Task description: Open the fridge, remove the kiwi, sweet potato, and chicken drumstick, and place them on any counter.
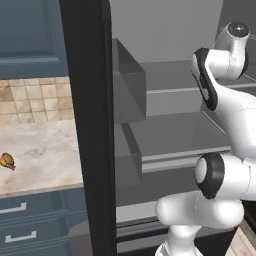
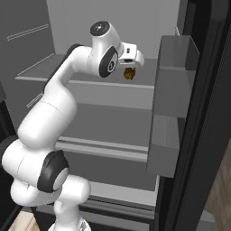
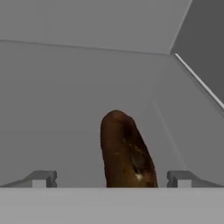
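Note:
The fridge [image 1: 90, 125] stands open, its light grey shelves [image 2: 113, 122] in front of me. On the upper shelf lies the sweet potato [image 3: 127, 153], a dark reddish-brown oblong tuber [image 2: 129, 75]. My gripper [image 3: 111, 179] is open, with one fingertip [image 3: 43, 178] on each side of the tuber's near end and clear of it. From the right base view my hand [image 2: 131, 61] hovers just above it. The chicken drumstick [image 1: 7, 161], golden brown, rests on the beige counter [image 1: 45, 145] left of the fridge. The kiwi is out of view.
The black left door edge [image 1: 92, 200] stands between the counter and the fridge interior. Grey door bins [image 2: 173, 90] hang on the open right door, close to my hand. Blue-grey drawers [image 1: 30, 220] sit under the counter.

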